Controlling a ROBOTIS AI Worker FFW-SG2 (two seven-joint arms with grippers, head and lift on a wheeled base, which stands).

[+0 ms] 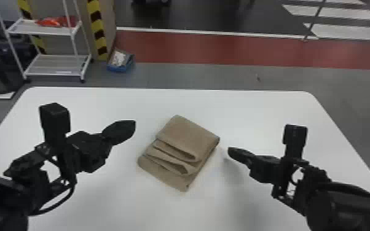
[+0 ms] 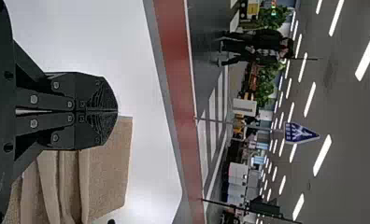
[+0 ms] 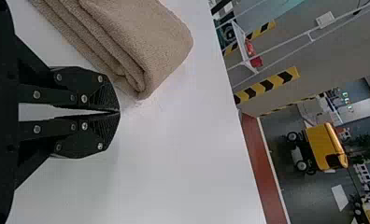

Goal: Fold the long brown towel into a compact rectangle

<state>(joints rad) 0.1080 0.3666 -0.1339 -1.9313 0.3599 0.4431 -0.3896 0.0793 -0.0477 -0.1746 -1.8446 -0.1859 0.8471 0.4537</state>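
Clearly, wrist views show left gripper (image 1: 134, 123) and right gripper (image 1: 229, 151) each closed, the head view the whole towel (image 1: 187, 135).

The left end effector (image 1: 131, 126) and right end effector (image 1: 231, 151) have their fingertips together.

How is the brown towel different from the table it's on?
The towel is brown, but the table is white. The towel is folded into soft, bumpy layers, while the tabletop is flat and smooth. And the towel is small next to the table, which reaches well past it.
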